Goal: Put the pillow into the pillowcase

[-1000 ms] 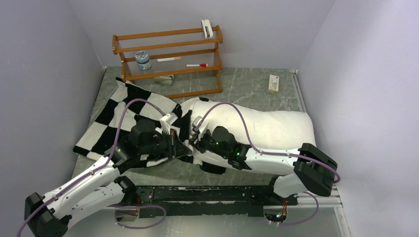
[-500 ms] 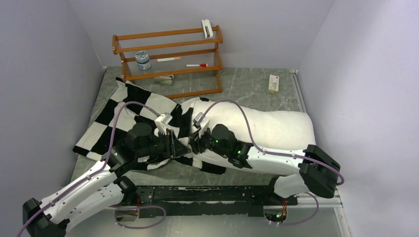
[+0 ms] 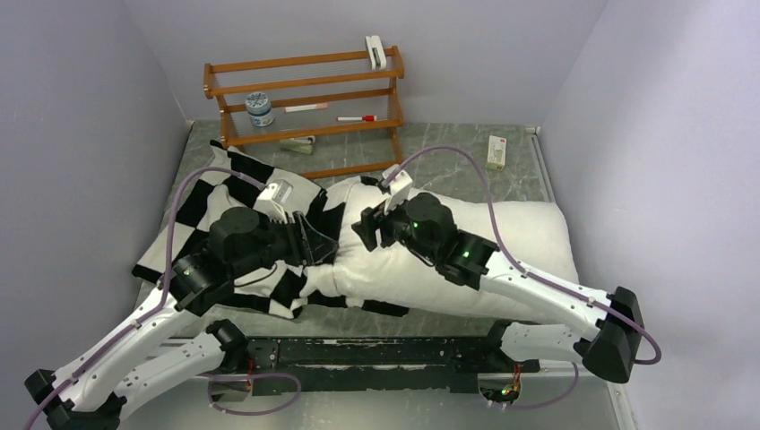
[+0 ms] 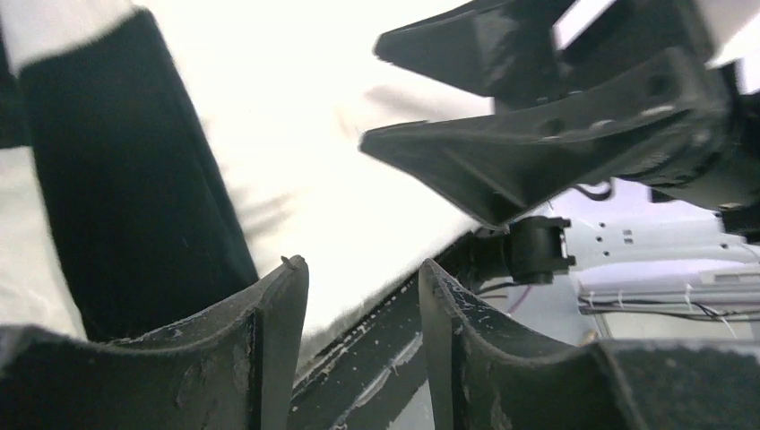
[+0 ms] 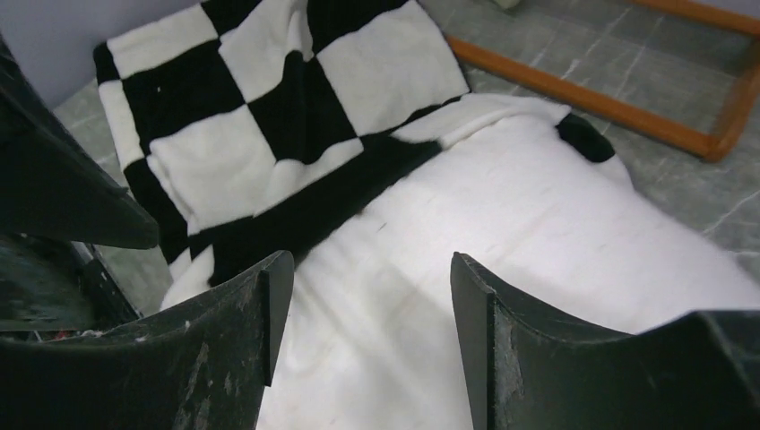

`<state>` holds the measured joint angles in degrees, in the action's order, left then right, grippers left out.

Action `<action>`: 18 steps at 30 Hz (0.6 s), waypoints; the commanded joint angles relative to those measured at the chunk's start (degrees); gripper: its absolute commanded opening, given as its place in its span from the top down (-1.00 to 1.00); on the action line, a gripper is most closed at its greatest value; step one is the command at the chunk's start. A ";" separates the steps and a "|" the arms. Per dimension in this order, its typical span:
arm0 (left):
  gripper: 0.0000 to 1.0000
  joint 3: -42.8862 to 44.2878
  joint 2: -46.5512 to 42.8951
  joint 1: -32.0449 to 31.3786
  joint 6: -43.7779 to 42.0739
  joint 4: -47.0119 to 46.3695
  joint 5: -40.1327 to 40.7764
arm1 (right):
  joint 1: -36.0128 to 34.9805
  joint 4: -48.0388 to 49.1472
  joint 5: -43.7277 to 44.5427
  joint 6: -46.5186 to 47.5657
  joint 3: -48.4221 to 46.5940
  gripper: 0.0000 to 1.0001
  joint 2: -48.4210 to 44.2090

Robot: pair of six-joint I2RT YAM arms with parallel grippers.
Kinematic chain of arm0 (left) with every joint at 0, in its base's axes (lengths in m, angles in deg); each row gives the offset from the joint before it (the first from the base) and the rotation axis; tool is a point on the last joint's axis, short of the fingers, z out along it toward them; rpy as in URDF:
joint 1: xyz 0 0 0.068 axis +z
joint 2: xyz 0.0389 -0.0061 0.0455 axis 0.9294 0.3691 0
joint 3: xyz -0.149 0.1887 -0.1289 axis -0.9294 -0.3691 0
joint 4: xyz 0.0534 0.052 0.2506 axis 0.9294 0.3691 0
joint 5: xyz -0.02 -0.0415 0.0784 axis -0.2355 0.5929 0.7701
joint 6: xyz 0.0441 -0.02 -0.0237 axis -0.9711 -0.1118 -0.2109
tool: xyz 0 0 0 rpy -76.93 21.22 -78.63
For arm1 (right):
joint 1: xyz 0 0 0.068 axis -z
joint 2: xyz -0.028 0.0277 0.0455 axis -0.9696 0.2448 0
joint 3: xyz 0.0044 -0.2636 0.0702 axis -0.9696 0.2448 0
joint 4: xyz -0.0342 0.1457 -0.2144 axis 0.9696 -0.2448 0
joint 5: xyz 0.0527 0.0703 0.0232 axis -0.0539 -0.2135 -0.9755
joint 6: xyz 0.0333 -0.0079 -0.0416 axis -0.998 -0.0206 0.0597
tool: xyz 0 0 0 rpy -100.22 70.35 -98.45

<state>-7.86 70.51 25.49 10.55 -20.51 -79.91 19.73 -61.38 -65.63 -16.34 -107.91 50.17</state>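
The white pillow [image 3: 511,242] lies across the table's right half. Its left end sits inside the mouth of the black-and-white checkered pillowcase [image 3: 206,206], which spreads to the left. My left gripper [image 3: 324,244] hovers at the pillowcase's mouth, open with nothing between its fingers [image 4: 361,269]. My right gripper [image 3: 366,231] faces it from the right, open and empty above the pillow [image 5: 538,233], close to the pillowcase's black edge [image 5: 296,215]. In the left wrist view the right gripper's fingers [image 4: 502,152] show just ahead.
A wooden rack [image 3: 305,90] stands at the back with a jar [image 3: 260,109] and a marker [image 3: 357,118] on it. A small box [image 3: 496,152] lies at the back right. Walls close in left and right. A black rail [image 3: 376,349] runs along the near edge.
Both grippers have opened and let go of the pillowcase's edge. The right gripper has risen and moved back over the pillow; the left has drawn slightly back and left.
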 commanded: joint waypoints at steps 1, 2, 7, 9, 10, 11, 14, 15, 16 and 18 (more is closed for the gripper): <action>-0.07 2.96 3.09 -0.22 -2.65 4.40 6.94 | 1.40 -6.97 1.33 -0.93 -4.70 -0.35 -0.64; -0.07 3.84 4.51 -0.15 -3.31 5.18 8.63 | 2.12 -7.16 0.32 -0.82 -5.90 -0.35 -0.46; -0.12 9.36 12.64 -0.22 -7.71 7.67 19.02 | 10.24 -9.85 -6.54 2.45 -11.82 -0.57 3.55; -0.16 10.28 15.36 -0.13 -9.18 5.68 21.91 | 14.38 -10.66 -11.29 3.69 -13.66 -0.81 5.94; -0.18 10.31 16.70 0.12 -9.84 4.19 22.83 | 16.50 -10.84 -13.73 4.10 -14.22 -0.87 7.07; -0.19 10.24 18.07 0.32 -10.53 2.46 23.14 | 18.54 -10.59 -16.72 4.61 -14.43 -0.88 8.28; -0.22 10.63 22.79 1.50 -11.55 -2.76 22.72 | 24.58 -10.12 -25.88 5.91 -14.81 -0.88 12.72; -0.22 10.85 24.62 1.92 -11.69 -4.35 22.32 | 26.05 -10.42 -27.74 6.31 -15.03 -0.86 14.53; -0.22 11.11 26.54 2.24 -11.78 -5.76 22.12 | 27.21 -10.70 -29.63 7.10 -15.14 -0.85 16.44; -0.22 11.84 30.63 2.86 -11.98 -7.75 21.79 | 28.56 -11.45 -32.89 8.57 -15.16 -0.82 19.77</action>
<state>1.49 95.73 26.93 0.74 -21.04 -59.87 45.44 -70.21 -87.21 -11.33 -122.12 64.62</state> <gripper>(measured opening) 0.612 0.923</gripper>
